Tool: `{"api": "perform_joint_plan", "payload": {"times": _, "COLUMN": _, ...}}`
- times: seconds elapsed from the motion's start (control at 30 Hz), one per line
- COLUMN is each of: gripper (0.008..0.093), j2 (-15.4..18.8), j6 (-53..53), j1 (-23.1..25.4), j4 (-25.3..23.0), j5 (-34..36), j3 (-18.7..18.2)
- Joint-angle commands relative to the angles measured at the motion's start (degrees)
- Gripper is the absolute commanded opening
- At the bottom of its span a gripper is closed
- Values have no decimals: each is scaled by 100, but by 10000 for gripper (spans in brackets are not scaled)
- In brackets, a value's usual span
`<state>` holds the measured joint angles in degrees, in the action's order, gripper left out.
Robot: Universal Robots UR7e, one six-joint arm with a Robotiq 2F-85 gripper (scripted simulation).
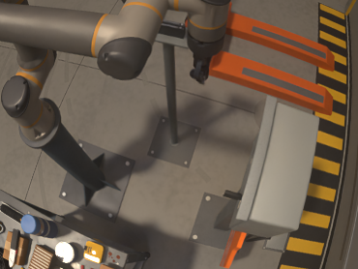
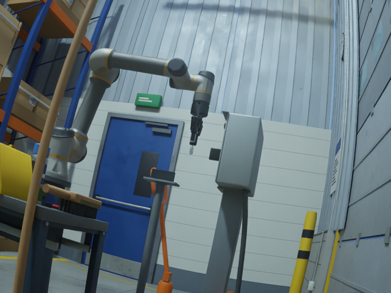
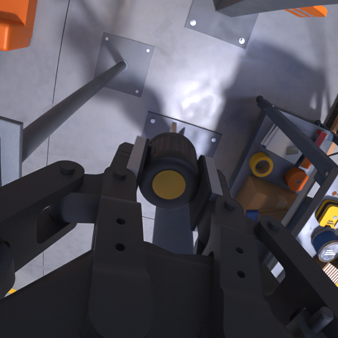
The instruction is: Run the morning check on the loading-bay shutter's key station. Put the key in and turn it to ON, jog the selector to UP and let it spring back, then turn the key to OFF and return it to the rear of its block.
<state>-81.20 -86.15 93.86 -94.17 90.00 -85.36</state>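
Observation:
My gripper (image 3: 170, 170) is closed on the key (image 3: 168, 171), gripped by its dark knurled head with the yellow cap facing the wrist camera. The gripper (image 2: 195, 138) points straight down in the air, and the key's pale blade (image 2: 191, 150) hangs below the fingertips. It is to the left of the grey key station box (image 2: 239, 151) and above the small tray on a post (image 2: 161, 181) that carries the dark key block (image 2: 163, 174). A dark knob (image 2: 214, 154) sticks out of the station's left face, below and to the right of the key. From overhead the gripper (image 1: 199, 72) hangs beyond the post.
A cart (image 1: 53, 242) with tape rolls, boxes and jars stands near the arm's base. An orange pallet jack's forks (image 1: 271, 58) lie on the floor behind the station. A yellow and black bollard (image 2: 303, 249) stands to the right, a broom handle (image 2: 47, 151) leans at the left.

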Motion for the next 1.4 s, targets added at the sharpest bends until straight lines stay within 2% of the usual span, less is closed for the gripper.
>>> {"api": "perform_joint_plan", "payload": {"times": 0.0, "gripper": 80, "j2": -36, "j6": 77, "j1": 80, "j4": -8, "j5": 0, "j3": -33}}
{"api": "perform_joint_plan", "payload": {"times": 0.37, "gripper": 80, "j2": -301, "j6": 1117, "j1": 1119, "j4": -44, "j5": 0, "j3": -336}}
{"api": "perform_joint_plan", "payload": {"times": 0.77, "gripper": 80, "j2": -299, "j6": 2098, "j1": 2095, "j4": -45, "j5": 1, "j3": -335}}
{"api": "perform_joint_plan", "payload": {"times": 1.03, "gripper": 80, "j2": -249, "j6": 2442, "j1": 2437, "j4": -39, "j5": 1, "j3": -279}}
{"api": "perform_joint_plan", "payload": {"times": 1.37, "gripper": 80, "j2": -232, "j6": 2540, "j1": 2535, "j4": -37, "j5": 1, "j3": -259}}
